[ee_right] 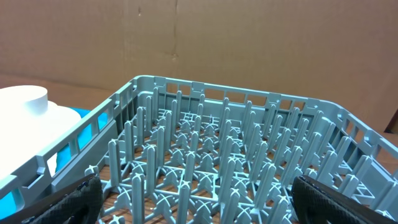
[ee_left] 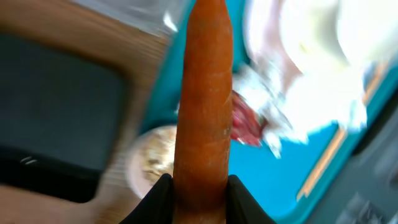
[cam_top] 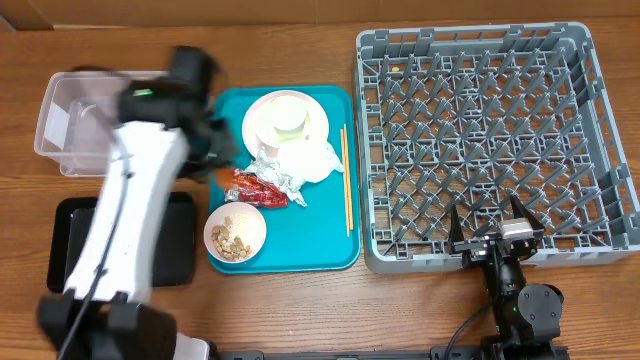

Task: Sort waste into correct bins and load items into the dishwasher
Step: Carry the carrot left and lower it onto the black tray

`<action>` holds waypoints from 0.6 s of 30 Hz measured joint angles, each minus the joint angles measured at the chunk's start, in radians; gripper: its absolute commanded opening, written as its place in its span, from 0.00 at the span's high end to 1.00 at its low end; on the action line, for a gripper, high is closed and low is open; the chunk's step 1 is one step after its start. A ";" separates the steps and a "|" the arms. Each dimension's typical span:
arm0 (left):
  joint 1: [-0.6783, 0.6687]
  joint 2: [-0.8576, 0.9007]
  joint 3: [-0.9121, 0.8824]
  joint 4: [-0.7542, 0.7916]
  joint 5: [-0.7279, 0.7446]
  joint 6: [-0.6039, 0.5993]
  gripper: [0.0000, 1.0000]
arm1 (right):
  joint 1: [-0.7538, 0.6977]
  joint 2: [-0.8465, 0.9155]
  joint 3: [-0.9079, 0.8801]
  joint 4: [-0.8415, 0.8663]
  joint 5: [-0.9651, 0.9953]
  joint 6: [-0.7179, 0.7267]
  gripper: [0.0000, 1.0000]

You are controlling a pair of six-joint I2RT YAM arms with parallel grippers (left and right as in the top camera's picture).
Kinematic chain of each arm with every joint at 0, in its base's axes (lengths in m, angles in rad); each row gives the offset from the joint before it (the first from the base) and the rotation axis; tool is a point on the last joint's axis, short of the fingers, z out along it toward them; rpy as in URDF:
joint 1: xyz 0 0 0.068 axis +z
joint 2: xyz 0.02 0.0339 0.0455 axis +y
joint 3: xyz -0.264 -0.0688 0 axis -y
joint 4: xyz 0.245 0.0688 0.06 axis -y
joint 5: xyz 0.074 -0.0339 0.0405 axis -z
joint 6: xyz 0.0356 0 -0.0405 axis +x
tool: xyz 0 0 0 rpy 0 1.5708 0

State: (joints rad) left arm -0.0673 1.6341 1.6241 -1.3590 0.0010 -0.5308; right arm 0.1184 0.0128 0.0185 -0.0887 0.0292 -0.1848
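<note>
Above the table, in the overhead view: left gripper (cam_top: 212, 150) poised over the left edge of the teal tray (cam_top: 340, 262), mostly hidden under its own wrist, so cannot tell the pinch from here. Only a sliver of orange below it, probably the carrot (cam_top: 218, 172). Close by on the tray: red wrapper (cam_top: 258, 188), crumpled napkin (cam_top: 312, 160), bowl (cam_top: 235, 235) of scraps, plate (cam_top: 285, 115), chopsticks (cam_top: 346, 180). Clear tub (cam_top: 70, 125) and black tray (cam_top: 70, 240) to the left, both near. Right gripper (cam_top: 487, 215) at the near rim of the dish rack (cam_top: 500, 120), fingers splayed wide, nothing between them.

From the left wrist: carrot (ee_left: 202, 106) clamped near one end between the two fingers of the left gripper (ee_left: 199, 185), its length running away from them, held clear of the tray with the black tray (ee_left: 56, 124) off to one side below. Blurred, so probably in motion. Likely stiff and solid, fairly weighty for its size, skin smooth and a touch slippery. Tapered too, so apt to pivot or slide when held by an end. Better taken nearer the middle, across the width. Worth lowering close over the bin before letting go.

From the right wrist: right gripper (ee_right: 196, 186) spread to full width, empty, facing along the pegs of the dish rack (ee_right: 205, 143), touching nothing visible
</note>
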 measured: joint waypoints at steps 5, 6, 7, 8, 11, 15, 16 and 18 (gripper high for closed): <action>0.225 -0.068 0.003 -0.029 -0.036 -0.077 0.96 | 0.000 0.000 0.000 0.000 0.000 0.001 0.00; 0.284 -0.072 0.004 -0.036 -0.044 -0.103 0.96 | 0.000 0.000 0.000 0.000 0.000 0.001 0.00; 0.323 -0.072 0.004 -0.036 -0.045 -0.122 0.96 | 0.000 0.000 0.000 0.000 0.000 0.000 0.00; 0.368 -0.072 0.000 -0.029 -0.044 -0.137 0.96 | 0.000 0.000 0.000 -0.001 0.000 0.001 0.00; 0.446 -0.077 -0.045 0.006 -0.042 -0.159 0.96 | 0.000 0.000 0.000 0.000 0.000 0.000 0.00; 0.531 -0.077 -0.171 0.074 -0.026 -0.182 0.96 | 0.000 0.000 0.000 0.000 0.000 0.000 0.00; 0.552 -0.077 -0.210 0.105 -0.016 -0.185 0.96 | 0.000 0.000 0.000 0.000 0.000 0.000 0.00; 0.586 -0.076 -0.282 0.149 0.002 -0.190 0.96 | 0.000 0.000 0.000 0.000 0.000 0.001 0.00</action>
State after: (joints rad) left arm 0.5182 1.5578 1.3426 -1.2098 0.0025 -0.7212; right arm 0.1184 0.0128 0.0185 -0.0891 0.0292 -0.1841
